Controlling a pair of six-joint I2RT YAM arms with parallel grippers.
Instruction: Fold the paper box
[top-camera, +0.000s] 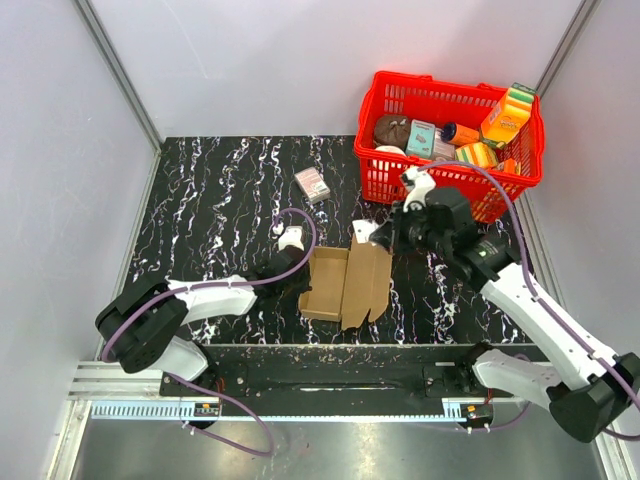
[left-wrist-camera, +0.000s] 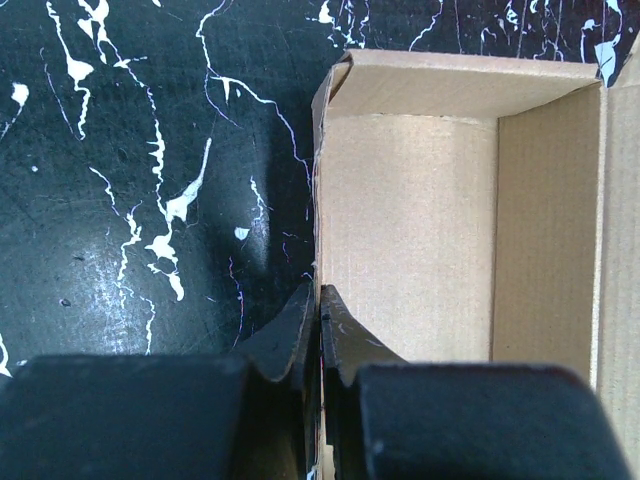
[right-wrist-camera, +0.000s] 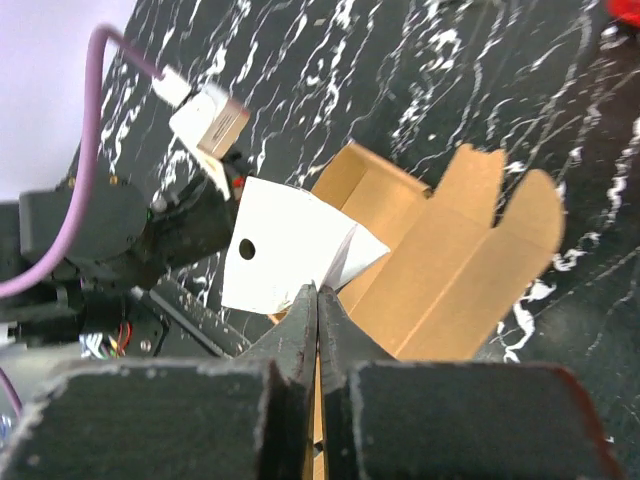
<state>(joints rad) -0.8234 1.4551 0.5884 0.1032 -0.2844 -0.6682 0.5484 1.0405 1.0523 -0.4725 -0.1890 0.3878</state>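
Fingers on my left arm (left-wrist-camera: 327, 322) are pressed almost together, pinching the thin upright left wall of the paper box (top-camera: 350, 285) between them; the cardboard edge runs straight down into the slit between the two tips. Fingers on my right arm (right-wrist-camera: 312, 318) are closed tight, tip against tip, and they sit at the far edge of the box, right under a white piece with a small round hole (right-wrist-camera: 285, 255). I cannot tell whether that white piece is caught between them or only lies in front of them. The box rests on the black marbled bench (top-camera: 220, 200), near its front edge and about midway between my two arms. It is half formed: the left part stands as a shallow open tray with raised brown walls, and the right part lies opened out as a flat panel whose notched tabs point to the front. My left arm reaches in low from the near left, my right arm comes over from the near right. At the far right of the bench stands a red basket (top-camera: 450, 185) filled with colourful packs, well apart from the box. A small white-and-pink carton (top-camera: 312, 184) lies on the bench farther back, left of the basket.
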